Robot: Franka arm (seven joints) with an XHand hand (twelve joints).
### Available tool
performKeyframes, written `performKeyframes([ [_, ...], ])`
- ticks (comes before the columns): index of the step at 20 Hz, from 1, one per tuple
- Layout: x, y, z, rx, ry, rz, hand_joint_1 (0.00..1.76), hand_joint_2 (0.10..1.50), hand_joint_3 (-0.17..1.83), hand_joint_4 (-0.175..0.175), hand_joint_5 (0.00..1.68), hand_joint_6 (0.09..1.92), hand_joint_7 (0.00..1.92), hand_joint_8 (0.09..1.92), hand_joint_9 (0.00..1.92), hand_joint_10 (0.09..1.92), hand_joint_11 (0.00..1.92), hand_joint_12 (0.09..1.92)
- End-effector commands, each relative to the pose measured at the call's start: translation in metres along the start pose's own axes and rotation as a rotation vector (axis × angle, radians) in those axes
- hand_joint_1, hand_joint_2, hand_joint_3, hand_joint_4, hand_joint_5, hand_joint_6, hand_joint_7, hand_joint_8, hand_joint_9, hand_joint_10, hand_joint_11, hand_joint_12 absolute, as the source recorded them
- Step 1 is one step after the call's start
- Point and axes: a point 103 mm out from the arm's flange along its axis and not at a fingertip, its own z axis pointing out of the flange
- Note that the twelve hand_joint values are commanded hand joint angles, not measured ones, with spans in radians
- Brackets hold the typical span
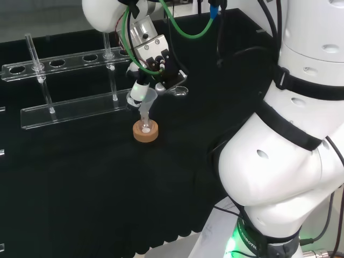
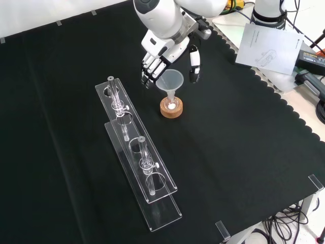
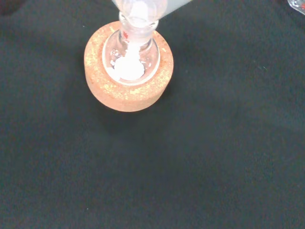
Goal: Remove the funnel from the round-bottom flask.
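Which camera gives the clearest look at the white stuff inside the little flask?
The wrist view: it looks almost straight down into the flask, where the white powder lies. In the front view and the head view the powder is a small white speck.

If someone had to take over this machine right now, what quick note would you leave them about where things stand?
Hand: the black and white robot hand is at the clear plastic funnel, fingers on one side of its cone and thumb on the other in the front view; it is open and does not grip yet.
Things: the funnel's stem sits in the neck of the small clear round-bottom flask, which rests in a cork ring stand and holds a little white powder.
Done: the approach.
Left: grasp the funnel, lift it out, set it aside.
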Motion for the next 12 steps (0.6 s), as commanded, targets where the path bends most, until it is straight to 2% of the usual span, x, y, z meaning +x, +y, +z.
performKeyframes([
  [1,-0.0041,0.0058,0.007,0.015,0.008,0.005,0.53,0.67,0.22,0.004,0.05,0.09,0.0,0.19,0.0,0.82,0.2,1.52],
  [9,-0.0001,0.0111,0.0141,0.03,0.006,-0.002,0.53,0.68,0.2,0.006,0.04,0.09,0.0,0.21,0.02,0.88,0.23,1.52],
  [12,-0.0006,0.0122,0.0159,0.038,0.005,-0.002,0.53,0.68,0.2,0.005,0.06,0.09,0.0,0.28,0.07,0.89,0.24,1.51],
])
